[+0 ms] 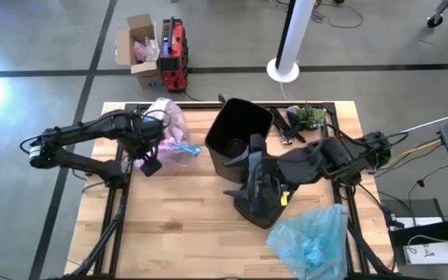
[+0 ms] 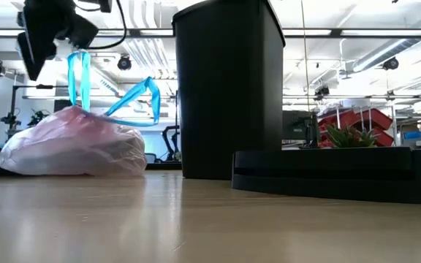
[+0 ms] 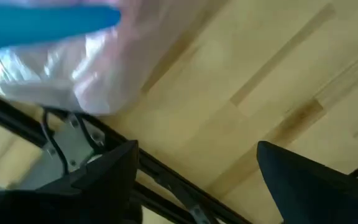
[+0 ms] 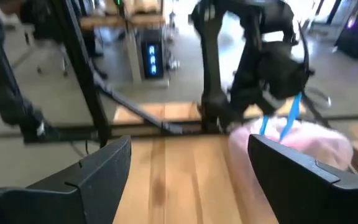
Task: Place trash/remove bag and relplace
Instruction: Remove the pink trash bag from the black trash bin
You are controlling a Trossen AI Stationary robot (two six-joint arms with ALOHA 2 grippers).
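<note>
Full bag: the pink liner, tied and bulging, sits on the table at its far left, well clear of the bin. You can judge it as already out and set aside so the bin can take a fresh liner.
Blue ties: they stand up from the bag's top, one loop reaching toward the left gripper, so it may be snagged or just let go; you cannot tell which.
Left gripper: it hangs above the table just beside the bag, jaws wide apart with nothing between them.
Bin: upright at the middle back, black, no liner showing at its rim.
Lid: lies flat in front of the bin, probably off to leave the mouth free.
New bag: the crumpled light blue one waits at the near right edge, untouched.
Right gripper: near the lid, jaws open and empty, pointed across at the pink bag. You would likely send it for the blue bag next.
</note>
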